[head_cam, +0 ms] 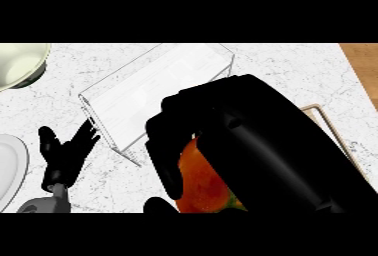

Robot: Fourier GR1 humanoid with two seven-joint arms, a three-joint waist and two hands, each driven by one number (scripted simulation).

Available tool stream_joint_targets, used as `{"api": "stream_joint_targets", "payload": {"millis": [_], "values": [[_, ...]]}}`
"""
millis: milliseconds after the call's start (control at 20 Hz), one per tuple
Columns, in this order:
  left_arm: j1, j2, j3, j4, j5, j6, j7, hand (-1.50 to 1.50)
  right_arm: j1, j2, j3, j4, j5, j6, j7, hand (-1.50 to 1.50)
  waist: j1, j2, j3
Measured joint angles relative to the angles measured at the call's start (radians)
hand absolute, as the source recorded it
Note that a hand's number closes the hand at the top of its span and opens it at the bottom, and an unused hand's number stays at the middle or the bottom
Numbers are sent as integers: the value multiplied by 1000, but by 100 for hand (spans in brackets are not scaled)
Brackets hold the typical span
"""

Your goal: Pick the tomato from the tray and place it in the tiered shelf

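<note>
My right hand (pixel 251 135) fills the middle and right of the head view, close to the camera, with its fingers curled round a red-orange tomato (pixel 201 180). Most of the tomato is hidden behind the hand. The tiered shelf (pixel 155 85), a pale wire-edged frame with a white top, lies on the counter just beyond and to the left of the hand. Only a thin corner of the tray (pixel 325 117) shows at the hand's right edge. My left hand (pixel 66 155) rests open at the lower left, fingers up.
A pale green bowl (pixel 21 62) sits at the top left corner. A white plate (pixel 11 167) shows at the left edge. The marble counter ends at a wooden strip (pixel 363 65) at the top right.
</note>
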Motion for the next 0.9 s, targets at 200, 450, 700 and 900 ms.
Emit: {"api": "stream_joint_targets", "payload": {"millis": [200,450,700,900], "values": [[8,-2,-2,-16,1,-5,7,0,-168,-3,-122,146,-30,-16,7,150,2,2,0],[24,7,10,-23,9,-21,-6,0,-323,-33,-232,332,-37,-22,-38,150,3,3,0],[0,-4,8,-18,5,-7,32,0,-437,-64,-280,536,-31,-14,-130,150,5,5,1],[-17,1,13,-7,-2,-5,39,0,-490,-72,-277,692,-2,-16,-237,150,8,7,1]]}}
